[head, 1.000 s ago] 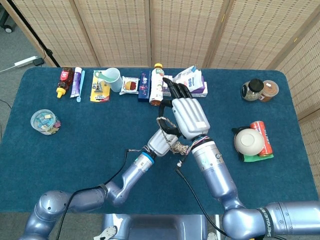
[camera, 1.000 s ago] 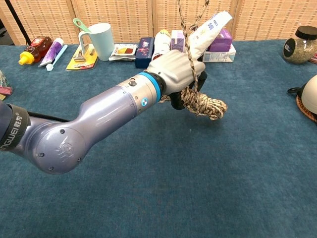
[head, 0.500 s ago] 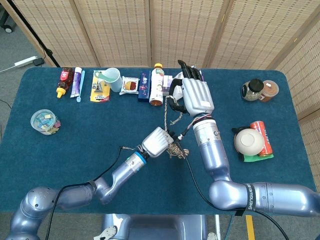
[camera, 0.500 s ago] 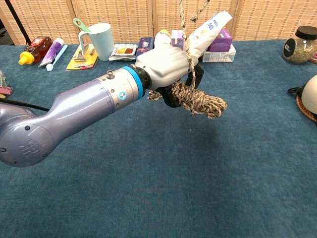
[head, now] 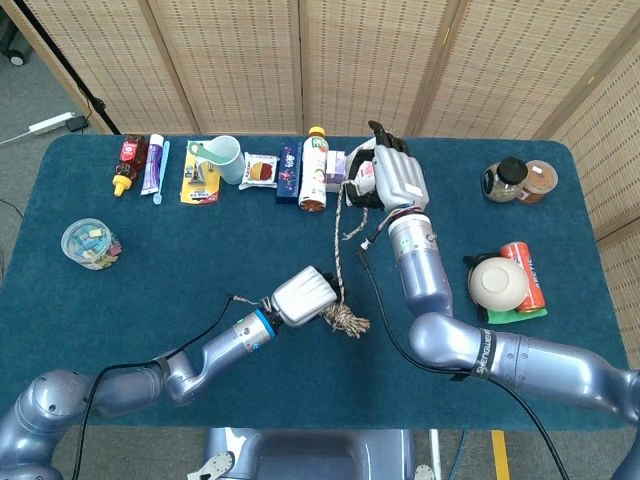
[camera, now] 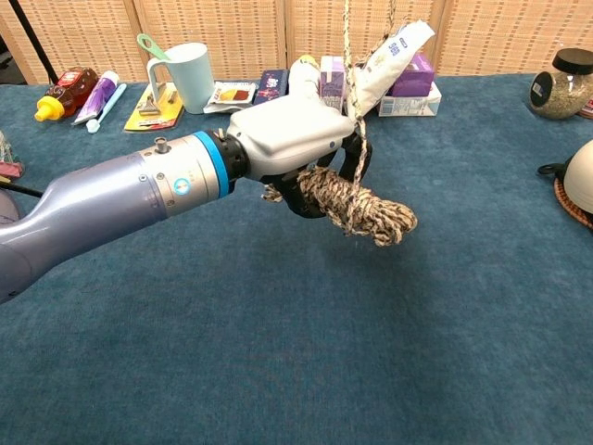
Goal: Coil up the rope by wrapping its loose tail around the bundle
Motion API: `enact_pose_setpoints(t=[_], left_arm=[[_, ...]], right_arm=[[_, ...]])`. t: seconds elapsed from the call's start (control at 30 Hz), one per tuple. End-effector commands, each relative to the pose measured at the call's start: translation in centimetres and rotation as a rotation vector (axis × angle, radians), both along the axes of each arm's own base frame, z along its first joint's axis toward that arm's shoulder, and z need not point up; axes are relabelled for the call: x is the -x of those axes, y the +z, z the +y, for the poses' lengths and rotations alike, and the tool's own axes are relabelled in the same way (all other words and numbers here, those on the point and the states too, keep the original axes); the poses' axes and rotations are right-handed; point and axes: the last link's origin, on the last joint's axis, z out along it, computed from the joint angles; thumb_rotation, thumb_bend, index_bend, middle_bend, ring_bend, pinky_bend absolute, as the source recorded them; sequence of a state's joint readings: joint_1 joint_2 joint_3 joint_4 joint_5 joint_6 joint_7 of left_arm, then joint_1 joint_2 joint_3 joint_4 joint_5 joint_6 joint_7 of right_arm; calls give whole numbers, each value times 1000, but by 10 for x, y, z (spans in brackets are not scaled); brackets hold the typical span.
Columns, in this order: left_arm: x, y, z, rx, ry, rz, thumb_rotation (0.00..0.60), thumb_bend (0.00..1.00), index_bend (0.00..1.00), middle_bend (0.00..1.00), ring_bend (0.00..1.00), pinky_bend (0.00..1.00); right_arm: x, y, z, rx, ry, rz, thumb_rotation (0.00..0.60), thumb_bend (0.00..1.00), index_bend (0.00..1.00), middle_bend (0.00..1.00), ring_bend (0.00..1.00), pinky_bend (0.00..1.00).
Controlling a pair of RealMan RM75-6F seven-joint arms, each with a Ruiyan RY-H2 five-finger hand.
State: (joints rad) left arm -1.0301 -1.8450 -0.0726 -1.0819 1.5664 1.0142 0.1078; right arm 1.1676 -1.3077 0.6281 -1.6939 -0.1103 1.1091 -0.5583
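My left hand [head: 301, 297] [camera: 283, 146] grips one end of a braided beige rope bundle [camera: 357, 204] [head: 347, 320], holding it above the blue table. The loose tail [head: 339, 255] [camera: 349, 56] runs up from the bundle, taut, to my right hand [head: 396, 178]. That hand is raised high over the back row of items and holds the tail's upper end at the thumb side; a short free end [head: 353, 232] dangles below it. The right hand is out of the chest view.
Along the back edge stand a mug [head: 224, 158], snack packets, a bottle [head: 315, 180] and boxes [camera: 412, 79]. Sauce bottle and tube lie back left, a plastic tub [head: 90, 243] left. Jars [head: 510, 178], a white teapot [head: 497, 283] and a can sit right.
My right hand has lowered a little and moved back, drawing the tail up taut. My left hand with the bundle has drawn toward the front and left, its arm lying lower.
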Motion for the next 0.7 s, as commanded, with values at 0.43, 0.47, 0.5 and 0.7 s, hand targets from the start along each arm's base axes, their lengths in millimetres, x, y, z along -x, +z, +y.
enact_pose_setpoints(t=[0.43, 0.47, 0.5, 0.7], left_arm=[[10, 26, -1, 47, 33, -116, 600, 611, 540, 488, 521, 699], [9, 28, 0, 58, 52, -136, 600, 611, 539, 488, 521, 699], [9, 29, 0, 68, 67, -149, 600, 611, 540, 488, 521, 699], [2, 34, 10, 104, 179, -234, 600, 612, 539, 488, 521, 699]], right_arm=[[62, -24, -29, -77, -150, -88, 600, 594, 725, 0, 0, 0], [69, -28, -30, -84, -162, -84, 600, 594, 725, 0, 0, 0], [73, -32, -31, -89, -170, -84, 600, 594, 725, 0, 0, 0], [91, -54, -25, -141, -186, -71, 600, 594, 725, 0, 0, 0]])
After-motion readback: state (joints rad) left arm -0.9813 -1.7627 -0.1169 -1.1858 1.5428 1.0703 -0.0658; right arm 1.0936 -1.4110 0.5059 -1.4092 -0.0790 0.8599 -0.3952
